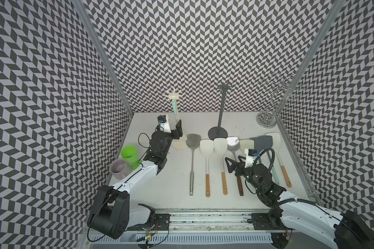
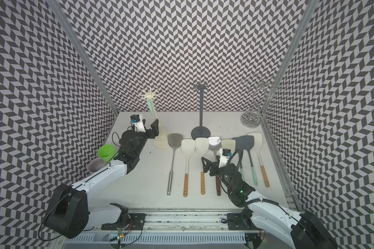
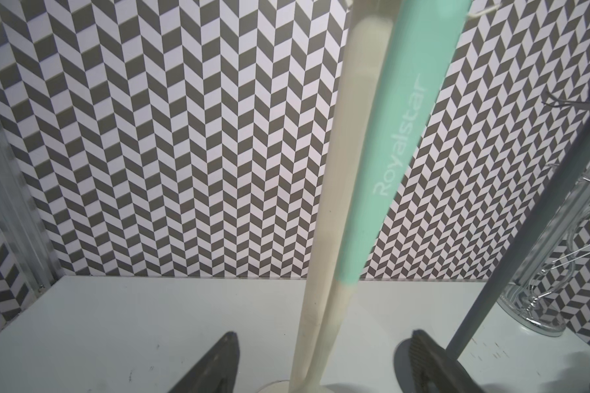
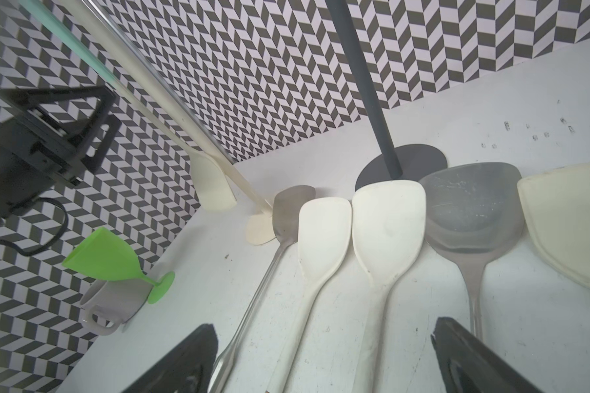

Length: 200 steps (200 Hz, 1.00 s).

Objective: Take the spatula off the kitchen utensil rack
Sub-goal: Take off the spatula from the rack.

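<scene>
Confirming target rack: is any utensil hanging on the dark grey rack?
No, the dark grey rack has bare hooks in a top view; the mint-handled spatula hangs from the cream rack.

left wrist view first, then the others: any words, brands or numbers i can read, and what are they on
"Royalstar": white lettering along the mint-green handle of the spatula hanging on the cream rack, left wrist view.
Small dark marks on the table, right wrist view: too small to read as anything.
Nothing else legible in any view.
</scene>
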Available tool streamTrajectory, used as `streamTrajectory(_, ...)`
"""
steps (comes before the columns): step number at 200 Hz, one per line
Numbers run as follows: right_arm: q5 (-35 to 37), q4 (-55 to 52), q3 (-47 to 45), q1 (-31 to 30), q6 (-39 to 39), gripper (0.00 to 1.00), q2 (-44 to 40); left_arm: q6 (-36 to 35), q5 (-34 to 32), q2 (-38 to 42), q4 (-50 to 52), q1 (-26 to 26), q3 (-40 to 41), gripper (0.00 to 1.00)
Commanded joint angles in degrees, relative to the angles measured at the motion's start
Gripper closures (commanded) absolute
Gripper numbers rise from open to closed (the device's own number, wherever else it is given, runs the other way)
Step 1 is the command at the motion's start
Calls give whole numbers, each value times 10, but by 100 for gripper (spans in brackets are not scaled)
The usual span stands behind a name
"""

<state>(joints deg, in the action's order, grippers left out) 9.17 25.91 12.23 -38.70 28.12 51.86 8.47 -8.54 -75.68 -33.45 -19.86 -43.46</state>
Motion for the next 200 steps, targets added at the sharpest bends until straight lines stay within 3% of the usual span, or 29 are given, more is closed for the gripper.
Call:
streamTrajectory(1, -1, 27, 25, 4, -8, 0, 17, -36, -12, -24, -28, 0, -37, 32)
streamTrajectory(68, -21, 36, 30, 4, -9, 0, 38, -41, -2, -36, -36, 0, -46, 69)
streamTrajectory(111, -22, 37, 30, 3, -10, 0, 40, -41, 4, -14, -29, -2, -39, 85)
streamTrajectory(151, -23, 39, 30, 4, -11, 0, 42, -40, 8, 17, -16, -4, -36, 94)
streamTrajectory(200, -21, 38, 32, 4, -13, 0, 45, -31, 6, 64, -2, -4, -20, 96)
